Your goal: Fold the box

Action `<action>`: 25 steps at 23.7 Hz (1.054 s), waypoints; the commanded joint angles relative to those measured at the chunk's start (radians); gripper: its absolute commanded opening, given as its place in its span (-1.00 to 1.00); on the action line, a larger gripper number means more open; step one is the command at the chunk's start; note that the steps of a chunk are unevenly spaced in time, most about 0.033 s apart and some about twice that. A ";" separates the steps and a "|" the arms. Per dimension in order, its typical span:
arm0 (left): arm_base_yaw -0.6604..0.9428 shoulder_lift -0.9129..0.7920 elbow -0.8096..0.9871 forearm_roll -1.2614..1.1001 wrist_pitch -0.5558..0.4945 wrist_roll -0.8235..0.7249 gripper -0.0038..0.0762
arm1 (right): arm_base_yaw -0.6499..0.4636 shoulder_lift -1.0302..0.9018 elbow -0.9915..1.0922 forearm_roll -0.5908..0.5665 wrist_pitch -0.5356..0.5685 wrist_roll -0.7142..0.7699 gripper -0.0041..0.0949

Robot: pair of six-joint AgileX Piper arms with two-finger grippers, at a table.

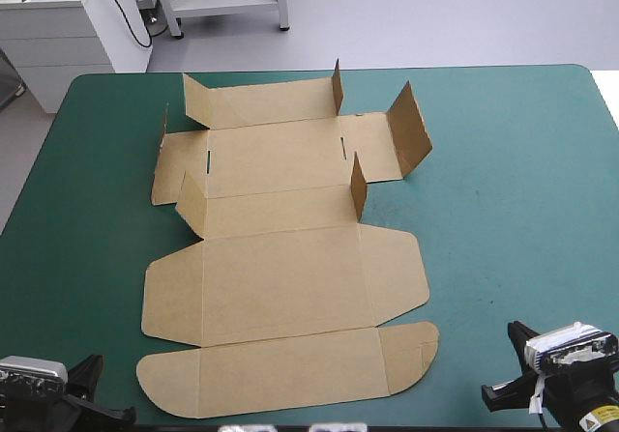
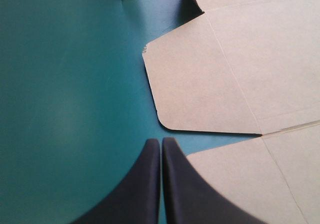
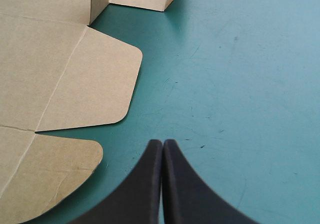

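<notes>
Lying mostly flat on the teal-green covered surface [image 1: 503, 210], the brown board box [image 1: 290, 277], a cut and scored sheet, spreads out ahead of both pairs of fingers and between them. The left arm's black fin-shaped fingers [image 2: 152, 159] are pressed together in one pointed arch and hold nothing. They are over bare cover, with a rounded side flap [image 2: 200, 88] just ahead of their tips and the sheet's nearest panel beside them, toward the other arm. The right arm's black fingers [image 3: 154, 159] are likewise closed tight and empty, with the opposite rounded flap [image 3: 95, 83] ahead of them on their inner side.

The sheet's long axis runs straight away from the fingers: the rounded lid end lies nearest them, and the end with short upright tabs [image 1: 409, 128] lies farthest ahead.

I judge the board light and stiff across its panels, bending only along the score lines, and smooth enough to skid on the cover if pushed from one side. Flat panels offer nothing to pinch from above, so the best holds seem to be the free outer edges of the side flaps, or the standing tabs, taken thinly once the fingers part; a hard squeeze could crease it
</notes>
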 commanded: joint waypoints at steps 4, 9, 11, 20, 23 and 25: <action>0.002 0.023 -0.020 -0.009 -0.071 -0.002 -0.92 | 0.002 0.016 -0.023 0.015 -0.067 -0.005 -0.96; 0.002 0.087 -0.020 -0.035 -0.069 -0.023 -0.92 | 0.002 0.016 -0.023 0.019 -0.065 0.047 -0.96; 0.002 0.139 -0.028 -0.035 -0.082 -0.023 -0.92 | 0.002 0.016 -0.030 0.017 -0.065 0.047 -0.96; 0.002 0.403 -0.313 -0.028 -0.112 -0.014 -0.92 | 0.002 0.238 -0.212 0.024 -0.061 0.038 -0.96; 0.002 0.543 -0.464 -0.017 -0.114 -0.014 -0.92 | 0.002 0.423 -0.350 0.038 -0.065 0.036 -0.96; 0.002 0.631 -0.520 0.016 -0.110 -0.014 -0.92 | 0.002 0.531 -0.431 0.058 -0.039 0.036 -0.96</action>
